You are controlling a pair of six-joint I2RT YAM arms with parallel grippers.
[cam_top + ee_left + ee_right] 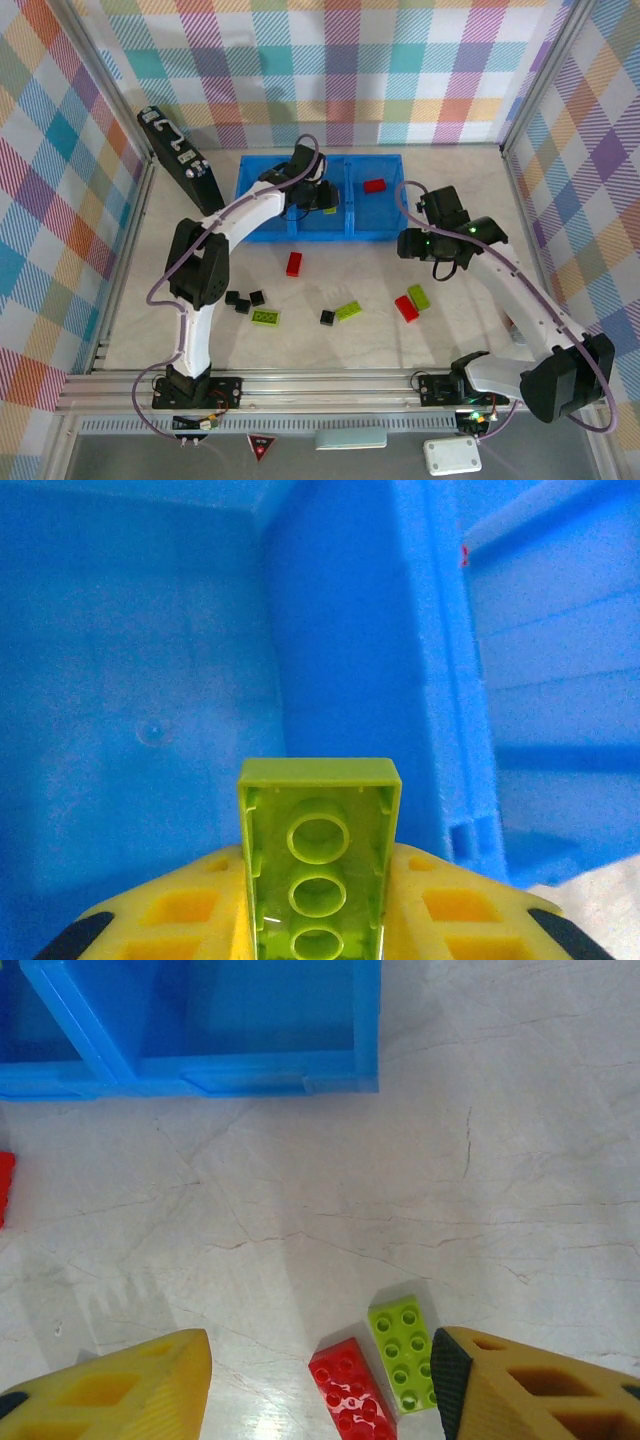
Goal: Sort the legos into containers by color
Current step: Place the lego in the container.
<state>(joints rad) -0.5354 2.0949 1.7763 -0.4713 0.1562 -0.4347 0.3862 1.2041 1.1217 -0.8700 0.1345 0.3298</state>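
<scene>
Lime-green plastic is what your left gripper (322,197) carries. Its fingers (170,910) are pinched narrow on the long sides of 1 held lime brick (318,860), whose hollow underside faces the wrist camera. It hangs over the middle of the 3 compartments of the blue bin (300,238), which stands toward the far edge of the desk (470,170). The floor below looks bare, and the brick hangs well clear of it. The right compartment holds 1 sorted red brick (375,185), so green is evidently getting a compartment of its own. Judged from this, the step in hand is the release: open the fingers and let the brick drop clear of the divider wall on its right. Your right gripper (322,1352) stands part-open with nothing in it, high over the desk in front of the bin's right near corner. A loose red brick (350,1400) and a loose lime brick (403,1355) lie side by side just inside its right finger, and it looks staged for 1 of them. They sit so close that closing on 1 could shove the other, so line up squarely. Waiting elsewhere are a lone red brick (294,263) in front of the bin, 3 black bricks (243,302) toward the left, and 2 lime bricks (267,317) with 1 black cube (327,317) between them nearer the near edge.
</scene>
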